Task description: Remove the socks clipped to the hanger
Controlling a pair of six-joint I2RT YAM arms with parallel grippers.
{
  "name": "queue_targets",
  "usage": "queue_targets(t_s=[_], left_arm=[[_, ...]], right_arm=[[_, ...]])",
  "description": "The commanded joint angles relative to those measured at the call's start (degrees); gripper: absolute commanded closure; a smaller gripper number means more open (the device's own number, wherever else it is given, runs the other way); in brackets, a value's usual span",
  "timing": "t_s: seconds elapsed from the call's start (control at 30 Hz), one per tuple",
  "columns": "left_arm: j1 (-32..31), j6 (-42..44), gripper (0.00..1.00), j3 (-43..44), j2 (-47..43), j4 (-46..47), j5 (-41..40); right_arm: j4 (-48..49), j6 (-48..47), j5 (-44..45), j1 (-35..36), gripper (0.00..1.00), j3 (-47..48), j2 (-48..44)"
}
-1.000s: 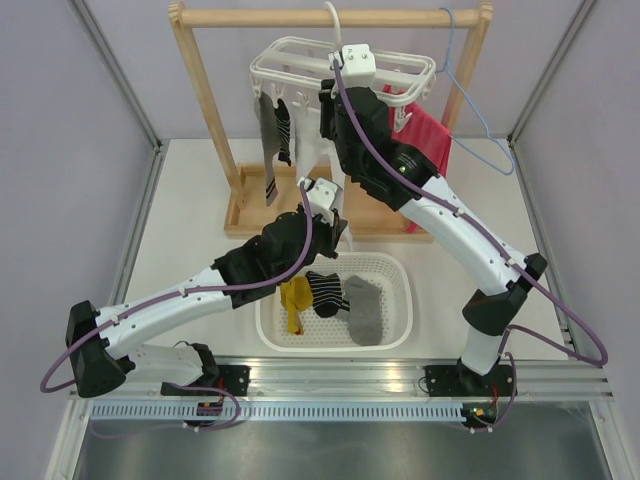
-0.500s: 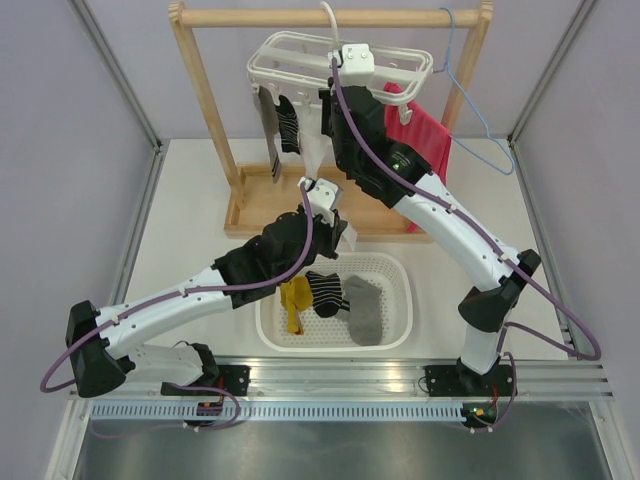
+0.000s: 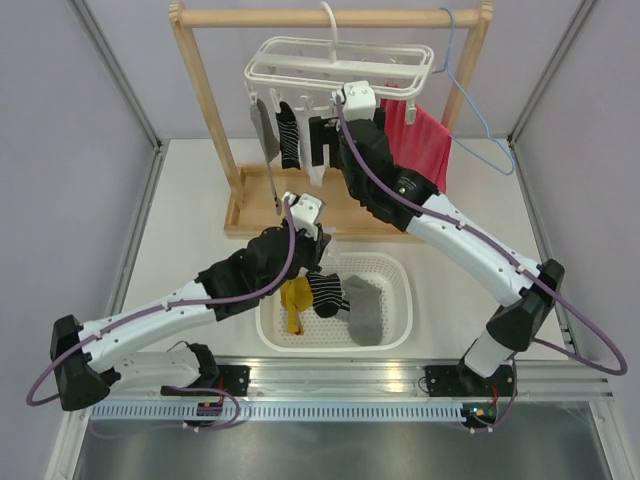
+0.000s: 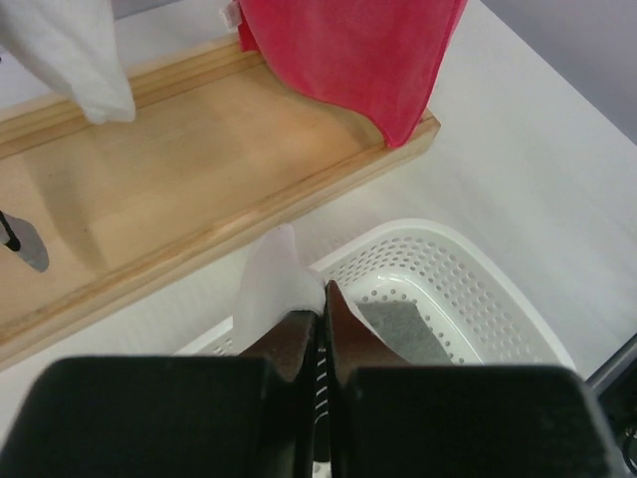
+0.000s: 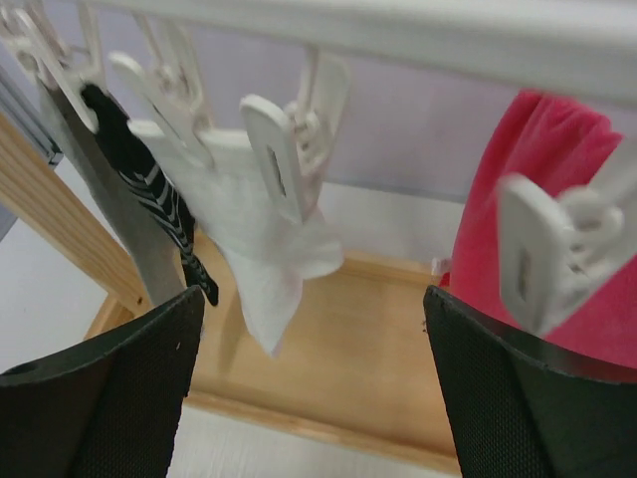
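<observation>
The white hanger point(image 3: 340, 62) hangs by its hook from the wooden rail. A grey sock point(image 3: 265, 135), a striped sock point(image 3: 289, 140) and a white sock point(image 3: 318, 162) are still clipped to it. In the right wrist view the white sock point(image 5: 264, 224) dangles from a clip point(image 5: 282, 139), with the striped sock point(image 5: 149, 194) to its left. My right gripper point(image 3: 326, 148) point(image 5: 314, 368) is open just below the clips, with nothing between its fingers. My left gripper point(image 3: 320, 256) point(image 4: 323, 299) is shut on a white sock point(image 4: 274, 284) over the basket's far rim.
A white perforated basket point(image 3: 405, 300) point(image 4: 478, 289) in front of the arms holds a yellow, a striped and a grey sock point(image 3: 365, 310). A red towel point(image 3: 425, 140) and a blue wire hanger point(image 3: 480, 120) hang at the right. The rack's wooden base point(image 4: 199, 169) lies behind the basket.
My right gripper dropped from the hanger frame to below the clips and opened wide. My left gripper drew back towards the basket, still shut on the white sock.
</observation>
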Motion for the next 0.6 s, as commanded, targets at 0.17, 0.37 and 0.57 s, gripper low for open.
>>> queue_targets(t_s=[0.17,0.37,0.57], left_arm=[[0.7,-7.0,0.98,-7.8,-8.7,-2.6,2.7],[0.7,-10.3,0.98,-13.9,-13.4,-2.9,9.2],[0.7,-10.6,0.98,-17.6,-15.6,-2.9,15.0]], right_arm=[[6.9,5.4,-3.1,0.6,0.07,-21.7,-15.4],[7.3,10.7,-2.0,0.6,0.07,-37.0,-22.0],[7.5,15.5,-0.6,0.2,0.06,-48.6,-28.0]])
